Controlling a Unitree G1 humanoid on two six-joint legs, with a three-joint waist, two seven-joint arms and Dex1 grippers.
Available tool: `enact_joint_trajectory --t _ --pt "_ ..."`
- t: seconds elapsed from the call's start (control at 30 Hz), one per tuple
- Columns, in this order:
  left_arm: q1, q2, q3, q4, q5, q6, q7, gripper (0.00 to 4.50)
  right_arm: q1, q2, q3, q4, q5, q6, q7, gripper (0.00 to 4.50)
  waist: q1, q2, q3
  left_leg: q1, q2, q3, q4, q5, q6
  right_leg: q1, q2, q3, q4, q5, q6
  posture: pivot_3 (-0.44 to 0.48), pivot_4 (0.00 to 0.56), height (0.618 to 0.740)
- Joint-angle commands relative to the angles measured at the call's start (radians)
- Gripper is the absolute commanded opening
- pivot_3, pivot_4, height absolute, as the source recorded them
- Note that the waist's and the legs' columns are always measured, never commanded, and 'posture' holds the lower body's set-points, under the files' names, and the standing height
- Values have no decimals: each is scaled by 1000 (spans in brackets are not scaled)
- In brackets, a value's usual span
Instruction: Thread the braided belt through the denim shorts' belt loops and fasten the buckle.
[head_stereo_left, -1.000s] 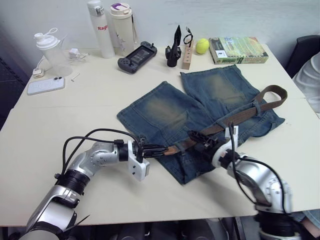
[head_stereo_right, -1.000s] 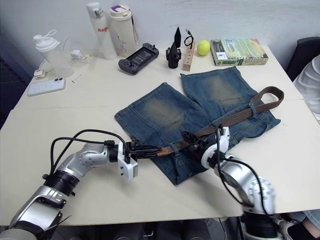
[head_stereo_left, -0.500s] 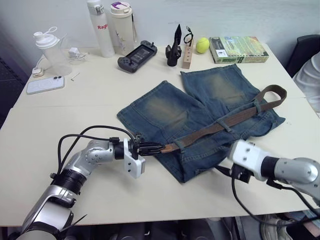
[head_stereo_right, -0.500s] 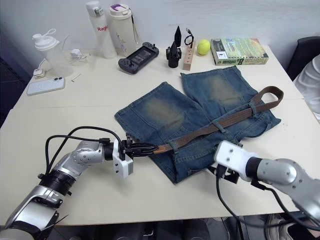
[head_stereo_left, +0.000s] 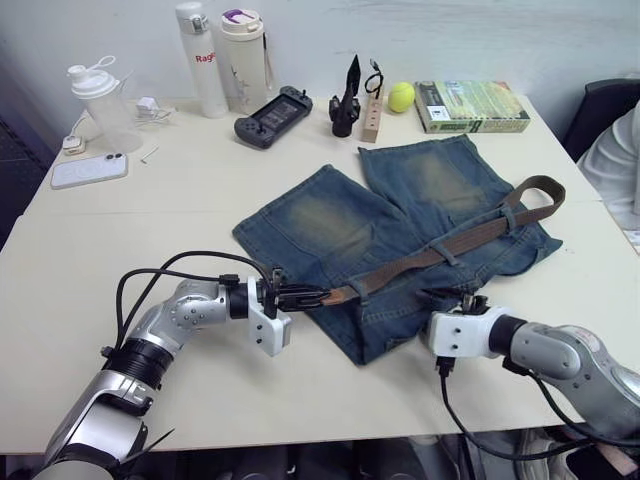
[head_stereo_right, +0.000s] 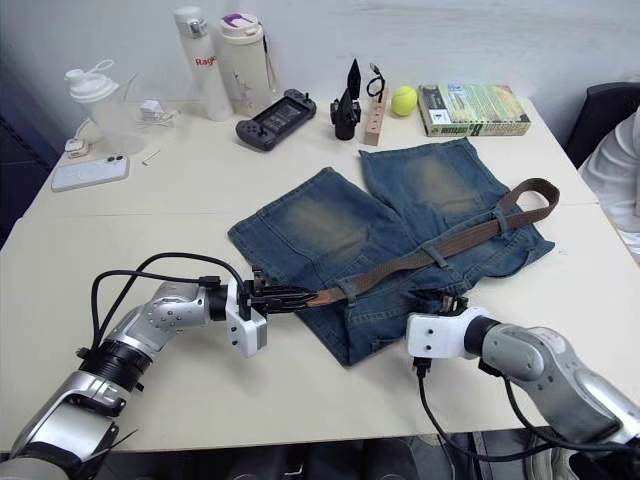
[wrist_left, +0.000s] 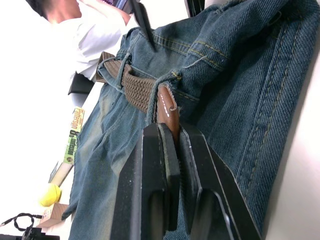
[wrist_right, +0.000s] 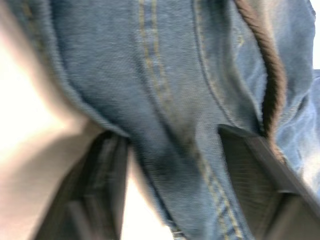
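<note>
The faded blue denim shorts (head_stereo_left: 400, 235) lie flat on the pale table (head_stereo_left: 120, 230), waistband toward the robot, and the long dark-brown braided belt (head_stereo_left: 470, 238) runs across that waistband under several narrow denim belt loops (head_stereo_left: 446, 253), its far end curling into an arc past the shorts' right edge; the buckle cannot be made out there; the left gripper (head_stereo_left: 300, 297) has its two black fingers pressed together on the belt's smooth brown leather tip (wrist_left: 168, 109), which has just cleared the last loop at the shorts' left corner; the right gripper (wrist_right: 170, 145) sits at the waistband's near hem with its fingers spread apart, denim between them but nothing clamped; the likely step is drawing the belt further through, and the risk is that a pull from the left with the cloth unpinned drags the whole shorts across the table, bunching the waistband; the smooth tip could also slip from the narrow pinch, and if the right fingers close on hem and belt together, the belt would jam.
</note>
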Motion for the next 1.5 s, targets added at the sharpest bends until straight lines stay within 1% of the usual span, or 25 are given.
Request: enact_joint_trajectory --t 0.03,0.07,0.1,0.13,0.27,0.33,0.4,0.47,0.57,0.63,0.7,0.77,0.83,0.93,0.97,1.07,1.13,1.2,1.23,1.3,1.33,1.37,1.4,1.43,1.5 --pt "-2 19 28 -10 -29 -16 1 0 6 64 20 2 -3 58 71 1089 -4 -1 0 0 0 0 0 0 0 0 0 0 1 0 0 0 150 724" --pt "1 24 28 -11 -31 -20 0 0 4 79 22 3 -9 65 83 786 -4 -1 0 0 0 0 0 0 0 0 0 -1 1 0 0 0 150 724" --pt "6 32 26 -15 -32 -24 -4 0 3 94 21 4 -9 76 94 160 -5 -1 0 0 0 0 0 0 0 0 0 -1 1 0 0 0 150 724" --pt "12 41 26 -19 -30 -31 -6 0 4 105 19 3 -12 82 101 73 -5 -1 -1 0 0 0 0 0 0 0 0 -1 1 0 0 0 150 724" --pt "57 111 36 -31 -43 -79 -14 0 -2 142 13 -3 -27 97 125 73 -10 -2 -1 0 0 -1 0 0 0 0 0 -1 2 0 0 0 150 724" --pt "112 194 58 -11 -64 -136 -19 0 -7 157 10 -3 -32 100 125 73 -12 -2 -1 1 1 -1 0 0 0 0 0 -1 2 0 0 0 150 724" --pt "177 301 78 55 -93 -226 -23 0 -14 172 12 2 -42 103 125 73 -14 -3 -2 2 1 0 0 0 -1 0 0 -2 2 0 -1 0 150 724" --pt "230 405 103 194 -65 -362 -4 0 -20 191 9 9 -45 108 126 73 -25 -3 -2 2 3 0 0 -1 -2 0 0 -3 3 -1 -2 0 150 724" --pt "277 526 132 408 14 -499 10 0 -26 212 7 14 -53 109 129 73 -34 -3 -2 3 5 0 -1 -3 -5 -2 -1 -12 5 -2 -4 0 150 724" --pt "282 595 158 545 92 -537 28 0 -32 223 4 21 -59 106 133 73 -34 -3 -2 5 6 1 -2 -4 -6 -2 -1 -16 7 -3 -5 0 150 724" --pt "274 647 169 629 167 -510 73 0 -37 233 5 25 -64 104 134 73 -34 -4 -3 6 6 2 -3 -4 -6 -1 -2 -17 7 -3 -6 0 150 724" --pt "260 689 167 676 260 -474 142 0 -41 245 8 31 -70 101 136 73 -34 -5 -3 8 7 3 -4 -5 -6 -1 -2 -17 8 -3 -6 0 150 724" --pt "249 711 163 702 329 -458 204 0 -43 254 9 36 -76 97 140 73 -34 -5 -3 11 7 6 -6 -6 -5 -1 -2 -17 9 -3 -6 0 150 724" --pt "234 734 131 698 490 -434 369 0 -55 272 12 49 -86 86 144 73 -34 -5 -3 16 9 13 -7 -9 -5 -2 -2 -16 13 -4 -7 0 150 724" --pt "217 721 131 695 498 -450 390 0 -60 278 11 51 -88 84 147 73 -34 -5 -4 16 9 14 -7 -9 -5 -3 -2 -15 14 -4 -7 0 150 724" --pt "162 675 123 701 466 -494 414 0 -70 291 3 53 -87 84 159 73 -31 -2 -5 17 10 17 -7 -10 -5 -4 -2 -15 14 -4 -8 0 150 724" --pt "117 646 96 738 393 -527 381 902 -73 295 -1 57 -88 82 163 0 -29 -2 -6 17 10 19 -6 -10 -5 -4 -3 -14 15 -4 -8 0 150 724" --pt "76 622 71 781 312 -540 330 1526 -73 295 -5 62 -88 77 166 0 -19 -2 -6 17 10 19 -5 -11 -4 -4 -3 -14 15 -4 -8 0 150 724" --pt "43 609 47 798 243 -532 267 1921 -74 294 -7 65 -87 75 168 0 -13 -2 -6 17 10 19 -5 -11 -3 -4 -4 -14 15 -4 -8 0 150 724" --pt "-5 600 -8 788 101 -503 132 2858 -75 293 -10 70 -88 68 171 0 -4 -2 -7 17 9 20 -4 -11 -3 -4 -4 -14 15 -4 -8 0 150 724" --pt "35 594 8 649 -163 -307 -101 3203 -76 294 -9 73 -87 68 174 0 -2 -2 -7 17 9 20 -3 -11 -3 -4 -5 -14 14 -4 -8 0 150 724" --pt "79 598 26 509 -393 -114 -305 3203 -77 296 -9 74 -85 68 176 0 -1 0 -7 17 9 20 -2 -11 -3 -4 -6 -14 14 -4 -8 0 150 724" --pt "116 602 50 401 -558 35 -457 3203 -77 296 -10 75 -83 68 179 0 -4 2 -6 17 9 20 -2 -11 -3 -4 -7 -14 14 -4 -8 0 150 724" --pt "136 623 71 281 -684 187 -586 3203 -81 304 -8 74 -76 78 184 0 -7 2 -6 17 9 20 -1 -12 -4 -4 -7 -14 14 -5 -10 0 150 724" --pt "144 648 121 127 -806 395 -699 3203 -90 327 -6 65 -52 102 199 0 -13 -1 -6 16 10 19 0 -13 -5 -5 -7 -11 14 -6 -12 0 150 724"
